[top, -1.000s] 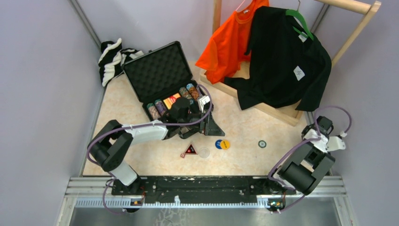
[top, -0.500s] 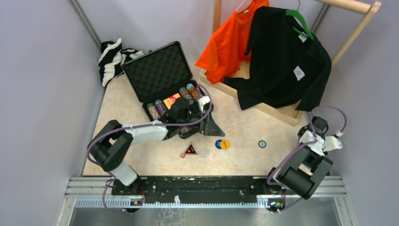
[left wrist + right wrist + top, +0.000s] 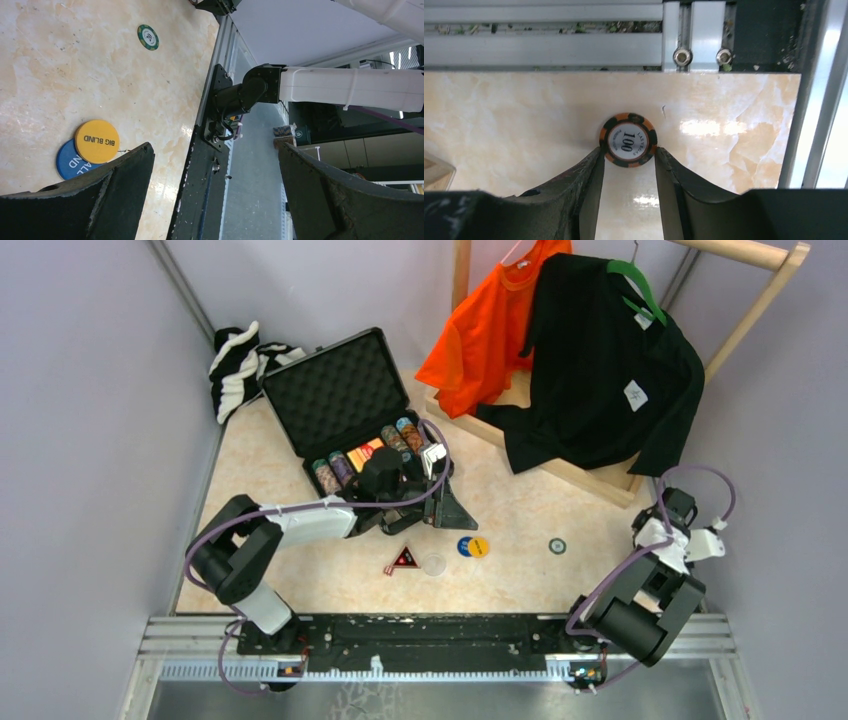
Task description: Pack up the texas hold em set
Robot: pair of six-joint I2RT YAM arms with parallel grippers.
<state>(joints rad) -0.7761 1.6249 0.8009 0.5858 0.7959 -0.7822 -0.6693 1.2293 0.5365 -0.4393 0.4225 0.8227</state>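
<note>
Your right jaws pinch 1 orange-black 100 chip (image 3: 628, 139), flat on the table (image 3: 520, 575) near its right edge.
Your left jaws hang spread wide beside 1 open briefcase (image 3: 335, 390). Loose on the table: 1 green chip (image 3: 557, 546), 1 yellow disc (image 3: 481, 547) overlapping 1 blue disc (image 3: 464, 546), 1 clear disc (image 3: 433, 564), 1 triangle (image 3: 403, 559).

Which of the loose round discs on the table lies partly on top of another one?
The yellow BIG BLIND disc: it overlaps the blue disc. The clear disc, the green chip and the orange-black 100 chip each lie alone.
</note>
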